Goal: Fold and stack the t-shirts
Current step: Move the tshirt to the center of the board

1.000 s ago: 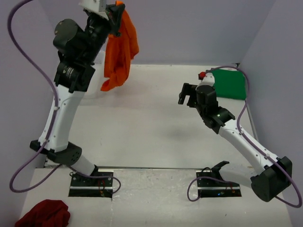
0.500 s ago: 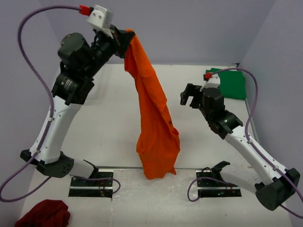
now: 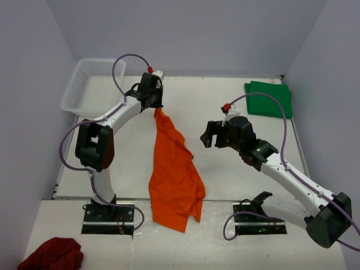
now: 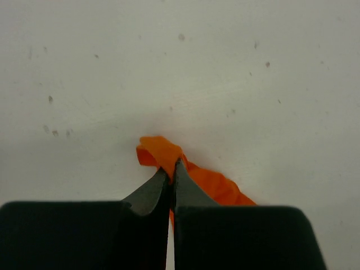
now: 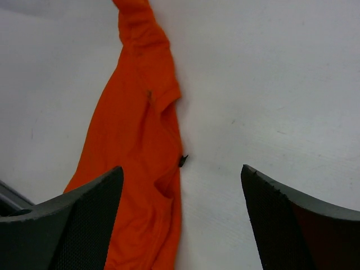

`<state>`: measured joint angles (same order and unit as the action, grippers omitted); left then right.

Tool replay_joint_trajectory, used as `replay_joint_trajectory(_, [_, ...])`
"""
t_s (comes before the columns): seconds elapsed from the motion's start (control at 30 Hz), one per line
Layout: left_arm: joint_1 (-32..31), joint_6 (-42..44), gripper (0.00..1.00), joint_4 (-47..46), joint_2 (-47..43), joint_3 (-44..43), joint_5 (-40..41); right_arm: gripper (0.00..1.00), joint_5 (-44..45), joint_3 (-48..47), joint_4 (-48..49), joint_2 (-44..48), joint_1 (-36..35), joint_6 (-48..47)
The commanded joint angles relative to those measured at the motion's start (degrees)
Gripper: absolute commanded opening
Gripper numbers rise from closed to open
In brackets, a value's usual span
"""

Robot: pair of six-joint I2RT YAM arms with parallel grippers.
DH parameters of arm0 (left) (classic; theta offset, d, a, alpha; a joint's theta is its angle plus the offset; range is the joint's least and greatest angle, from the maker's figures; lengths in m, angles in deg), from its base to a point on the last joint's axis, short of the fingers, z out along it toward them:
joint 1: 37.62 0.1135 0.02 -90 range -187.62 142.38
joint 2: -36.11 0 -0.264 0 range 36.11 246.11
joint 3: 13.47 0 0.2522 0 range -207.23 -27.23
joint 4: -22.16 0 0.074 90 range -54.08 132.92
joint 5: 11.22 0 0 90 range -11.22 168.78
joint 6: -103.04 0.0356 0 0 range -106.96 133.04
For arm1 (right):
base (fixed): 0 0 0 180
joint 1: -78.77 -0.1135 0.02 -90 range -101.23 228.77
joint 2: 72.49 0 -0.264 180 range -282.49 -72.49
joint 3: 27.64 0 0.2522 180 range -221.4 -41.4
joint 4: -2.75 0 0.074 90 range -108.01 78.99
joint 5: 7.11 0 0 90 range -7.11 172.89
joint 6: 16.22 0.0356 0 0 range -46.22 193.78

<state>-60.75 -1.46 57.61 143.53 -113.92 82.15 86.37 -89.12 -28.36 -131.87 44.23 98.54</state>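
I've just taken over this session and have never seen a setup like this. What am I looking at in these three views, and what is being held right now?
You are seeing two robot arms bolted at the near edge of a white table. The wide picture comes from a fixed camera above and behind them. The other two come from a small camera on each wrist, looking past that arm's own fingers.

The left gripper is shut on one end of the orange shirt, which trails across the table toward the near edge. The right gripper is open and holds nothing, close beside the shirt.

A green shirt lies flat at the far right and a white basket stands at the far left. A dark red cloth sits at the bottom left of the wide picture.
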Motion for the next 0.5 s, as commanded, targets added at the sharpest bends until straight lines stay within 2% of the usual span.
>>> replay_joint_trajectory(0.0, [3.71, -0.71, 0.00, -2.10, 1.21, -12.16, 0.14, 0.85, -9.88, 3.68, 2.74, -0.65, -2.19, 2.49])
replay_joint_trajectory(0.03, [3.80, -0.53, 0.00, -1.48, 2.61, -14.88, -0.91, 0.85, -11.73, 5.69, 5.02, -2.13, -2.63, 3.54])
replay_joint_trajectory(0.13, [3.89, -1.66, 0.00, -1.21, 2.36, -15.61, -1.79, 0.84, -11.66, 6.85, 7.40, -8.09, -5.44, 5.47])
replay_joint_trajectory(0.2, [3.80, -2.63, 0.07, -1.48, 1.14, -14.56, -1.97, 0.79, -12.27, 7.38, 9.25, -10.84, -6.58, 6.88])
replay_joint_trajectory(0.23, [3.71, -3.68, 0.15, -1.48, -0.44, -13.08, -1.27, 0.76, -12.54, 7.90, 10.91, -12.07, -7.98, 8.54])
replay_joint_trajectory(0.3, [3.54, -4.65, 0.23, -1.65, -2.29, -11.49, -0.31, 0.68, -10.53, 8.35, 12.06, -14.89, -10.18, 9.96])
replay_joint_trajectory(0.33, [3.54, -4.92, 0.31, -1.91, -3.86, -10.17, -0.21, 0.65, -9.47, 8.61, 12.85, -15.68, -11.41, 10.66])
replay_joint_trajectory(0.47, [3.62, -4.13, 0.35, -1.22, -4.32, -10.24, 0.14, 0.63, -8.41, 7.82, 14.35, -19.28, -13.71, 11.11])
